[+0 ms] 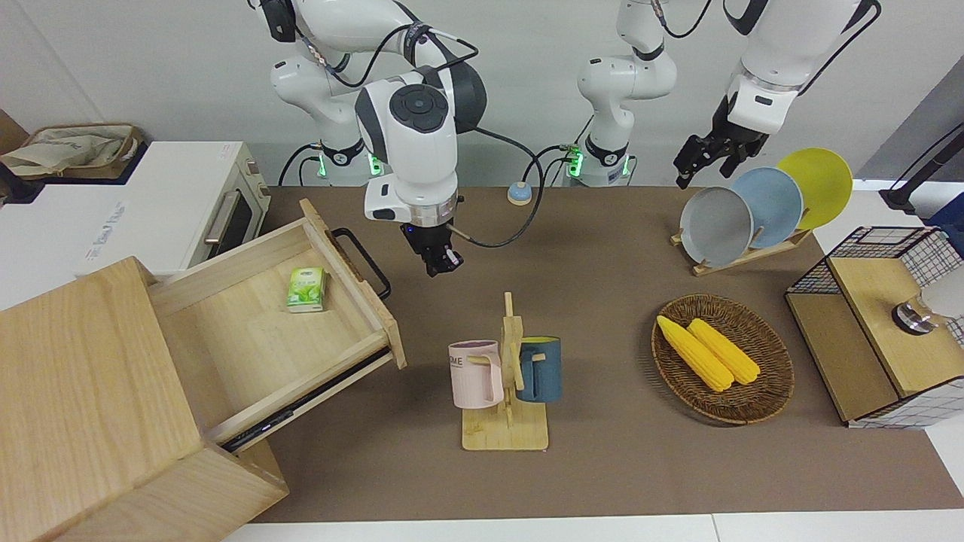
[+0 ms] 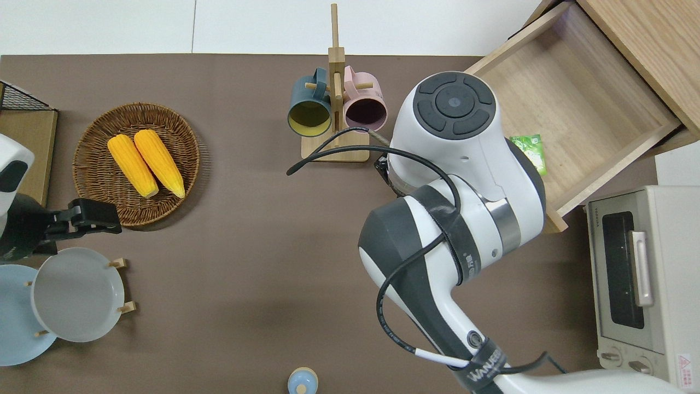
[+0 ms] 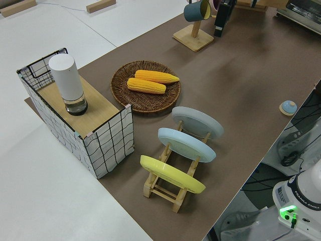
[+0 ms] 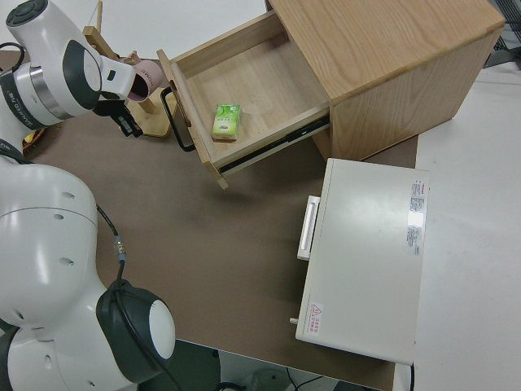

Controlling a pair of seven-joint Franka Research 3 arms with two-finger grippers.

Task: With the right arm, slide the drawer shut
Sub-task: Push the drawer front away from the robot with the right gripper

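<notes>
The drawer (image 1: 271, 316) stands pulled well out of the cabinet (image 1: 98, 406) at the right arm's end of the table; in the front view it lies at about 8 o'clock from the table's middle, its long axis running from 11 to 5 o'clock, its front board and black handle (image 1: 363, 263) facing toward 2 o'clock; inside, a small green pack (image 1: 306, 290) lies near the front board, on the side nearer the robots.

The right arm (image 1: 410, 143) bends down over the brown mat (image 1: 602, 301), wrist pointing downward; the right gripper (image 1: 438, 263) hangs just off the handle, not touching it, fingers together as far as the front view shows; the overhead view hides it under the arm. The left gripper (image 1: 704, 158) is parked; its fingers are apart.

On the mat: a mug stand (image 1: 508, 391), a basket (image 1: 761, 406) with two corn cobs (image 1: 708, 352), a plate rack (image 1: 761, 203), a wire crate (image 1: 881, 324); a white oven (image 1: 173, 211) sits beside the cabinet, nearer the robots; white wall above.
</notes>
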